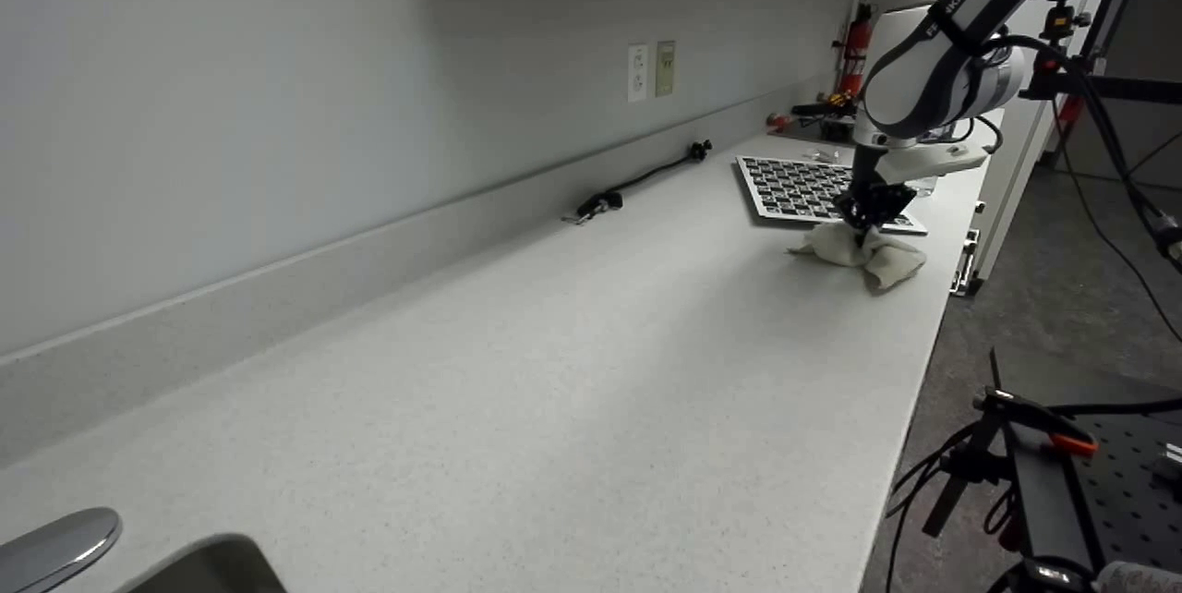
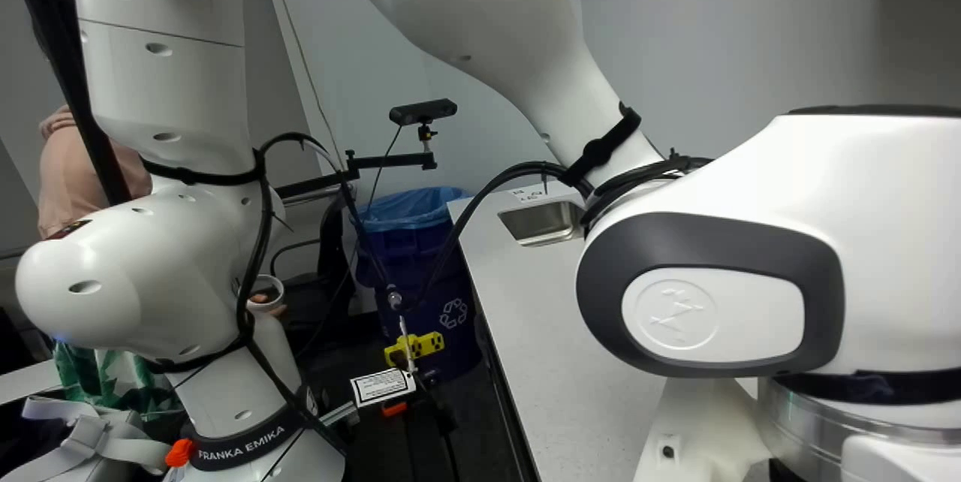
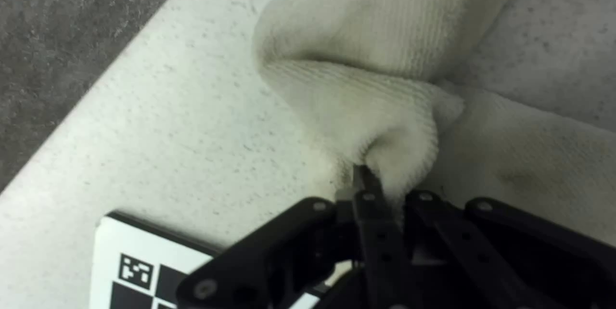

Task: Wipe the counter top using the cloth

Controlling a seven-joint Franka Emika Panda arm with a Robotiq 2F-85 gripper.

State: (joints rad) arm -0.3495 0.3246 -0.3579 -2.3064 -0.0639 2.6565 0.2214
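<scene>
Below me: pale speckled table (image 1: 517,390) | crumpled cloth (image 1: 894,260) on it | checkered board (image 1: 802,189) just beside | black cable (image 1: 650,175) along back edge

Looks like a robotics lab with a kitchen-style worktop (image 1: 508,408) and steel sink (image 2: 548,223), judging by the robot arm (image 1: 923,80), the checkered marker board (image 1: 799,188), the bar-mounted camera (image 2: 423,112) and the fire extinguisher (image 1: 856,45).

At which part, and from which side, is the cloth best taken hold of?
Probably by the bunched middle of the cloth, from above: it gathers into a narrow fold there, with looser ends spread on the counter top. The gripper pinches it there, pointing down.
</scene>
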